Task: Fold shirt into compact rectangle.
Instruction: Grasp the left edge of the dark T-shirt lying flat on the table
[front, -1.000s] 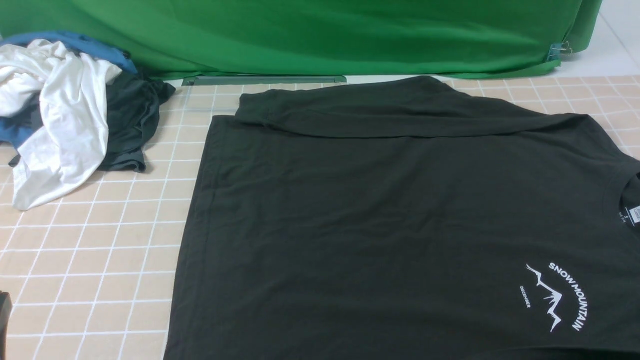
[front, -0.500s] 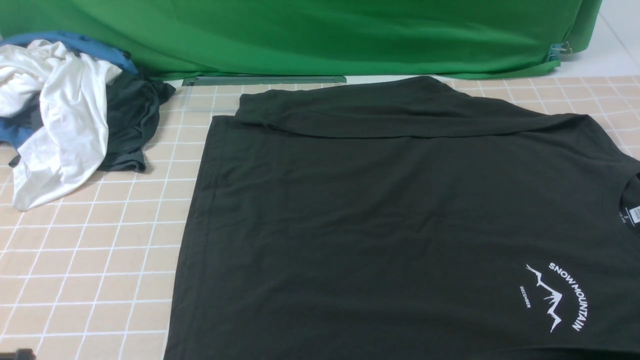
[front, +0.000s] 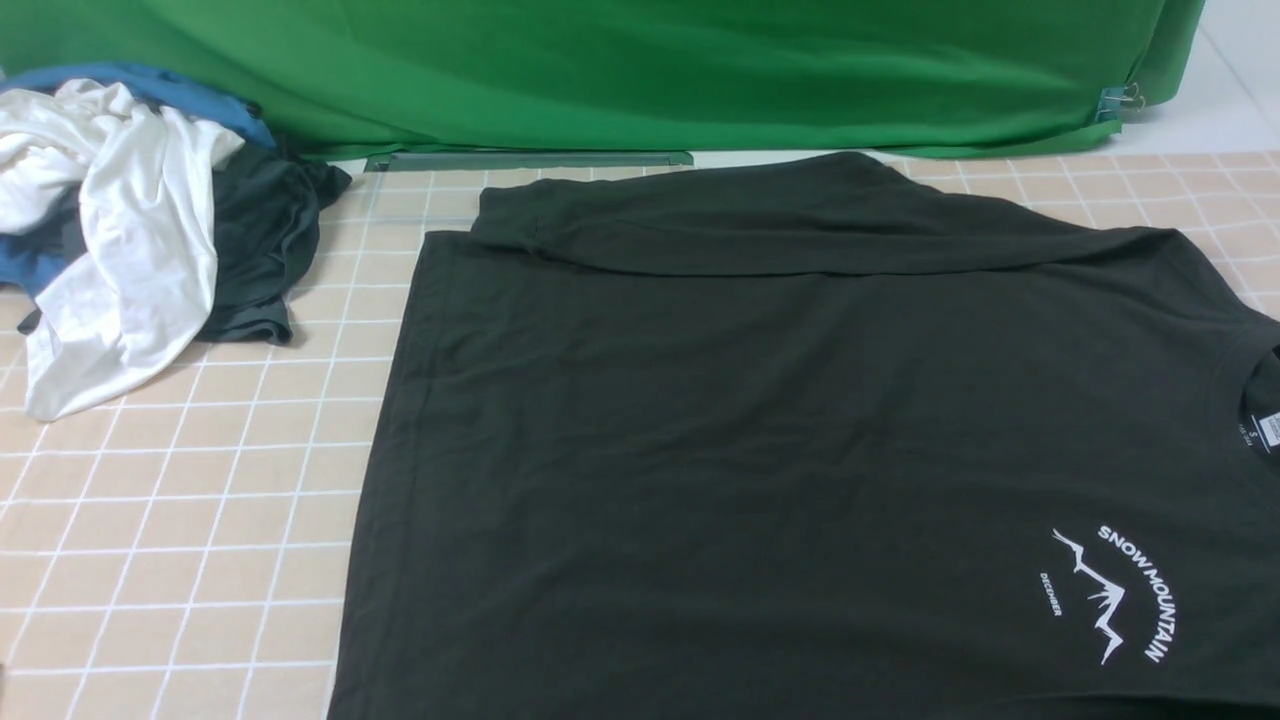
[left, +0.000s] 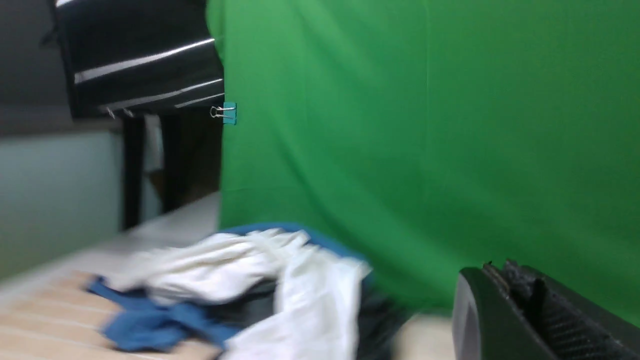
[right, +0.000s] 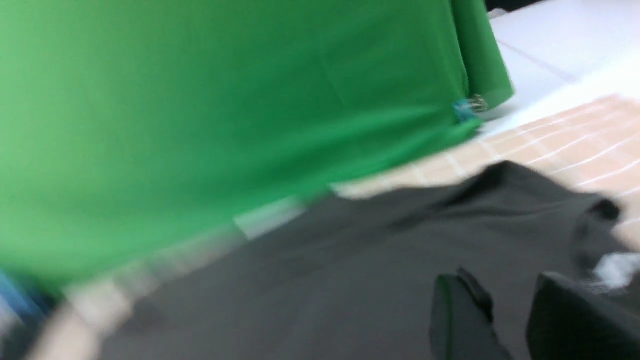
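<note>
The black shirt (front: 760, 440) lies spread flat over the tiled mat, its far sleeve folded in along the back edge. Its white SNOW MOUNTAIN print (front: 1120, 590) and white neck label (front: 1268, 430) sit at the right. Neither gripper shows in the front view. In the blurred right wrist view, my right gripper (right: 505, 285) hovers over the shirt (right: 350, 260) near the collar, its fingers slightly apart with nothing between them. My left gripper (left: 505, 272) appears shut and empty in the left wrist view, away from the shirt and pointing toward the clothes pile.
A pile of other clothes sits at the back left: a white garment (front: 130, 240), a blue one (front: 150, 85) and a dark grey-green one (front: 260, 240). A green backdrop (front: 640, 70) hangs along the far edge. Bare tiled mat (front: 180, 520) lies left of the shirt.
A dark part of the left arm at the front view's lower-left corner has slid down and out of the picture. The shirt has not moved.
</note>
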